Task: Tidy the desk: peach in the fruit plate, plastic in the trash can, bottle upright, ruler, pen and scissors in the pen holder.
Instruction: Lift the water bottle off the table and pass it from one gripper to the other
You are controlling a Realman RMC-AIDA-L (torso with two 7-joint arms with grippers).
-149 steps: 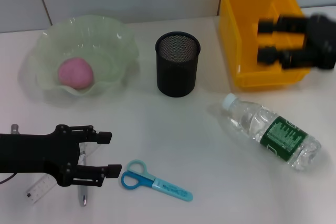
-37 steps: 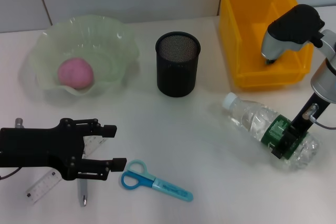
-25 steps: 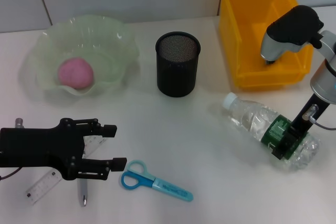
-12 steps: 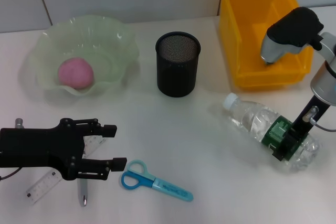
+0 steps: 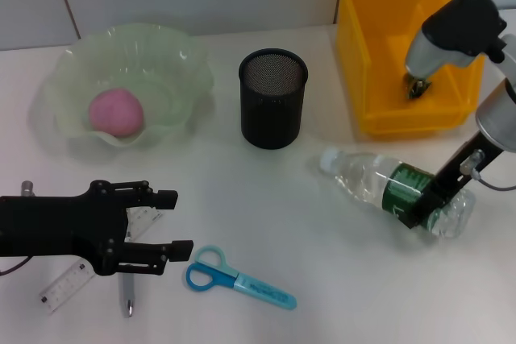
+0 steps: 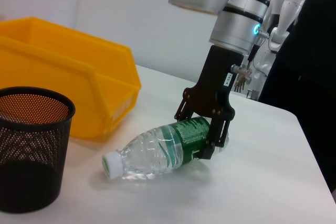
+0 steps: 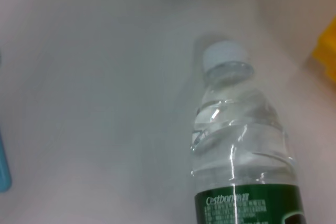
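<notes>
- Three stationery items lie nearest on the desk: the ruler (image 5: 66,283) and pen (image 5: 127,296) partly under the left gripper (image 5: 171,222), and the scissors (image 5: 239,279) just beside it; that gripper hovers with fingers spread, grasping nothing.
- Farther right, the bottle (image 5: 393,192) lies on its side, cap (image 6: 112,163) pointing toward the pen holder (image 5: 273,97).
- Clamped across its green label (image 6: 192,134) is the right gripper (image 6: 207,129), fingers closed on either side of the body; how deep the grip sits is hard to judge, since the far side is hidden.
- To stand the bottle well, I would swing the cap end up in one smooth arc around the base, keep the squeeze firm but not crushing on the thin plastic, and set the base flat on open desk before letting go.
- Slipping along the slick label is the likely risk, so a slow rotation seems wise.
- Behind, the peach (image 5: 116,113) already sits in the fruit plate (image 5: 182,66), and the yellow trash can (image 5: 379,62) stands just beyond the bottle.
</notes>
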